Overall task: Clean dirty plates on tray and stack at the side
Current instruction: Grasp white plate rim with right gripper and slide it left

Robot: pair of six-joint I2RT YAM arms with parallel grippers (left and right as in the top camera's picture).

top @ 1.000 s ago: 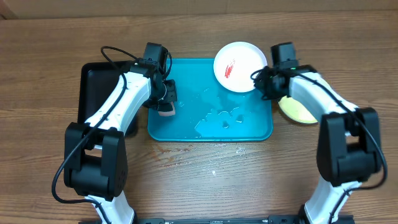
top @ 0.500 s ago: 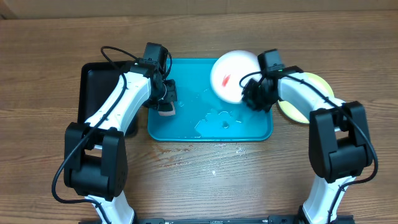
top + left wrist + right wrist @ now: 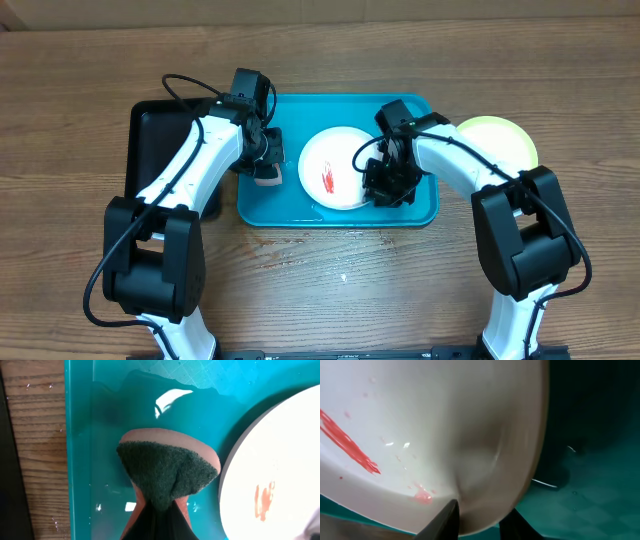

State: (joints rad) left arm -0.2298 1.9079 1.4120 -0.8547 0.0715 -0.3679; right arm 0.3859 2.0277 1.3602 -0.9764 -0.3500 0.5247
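A white plate with a red smear lies over the middle of the turquoise tray. My right gripper is partly open at its right rim; in the right wrist view the fingers straddle the plate's edge. My left gripper is shut on a green-red sponge at the tray's left side. In the left wrist view the sponge sits just left of the white plate. A yellow-green plate lies on the table right of the tray. The light blue plate is not visible.
A black tray lies left of the turquoise tray, under my left arm. Water drops lie on the wooden table in front of the tray. The turquoise tray's floor is wet.
My right gripper has carried the white plate from the tray's far right corner to the tray's middle, beside the sponge. The yellow-green plate is now uncovered. My left arm has hardly moved.
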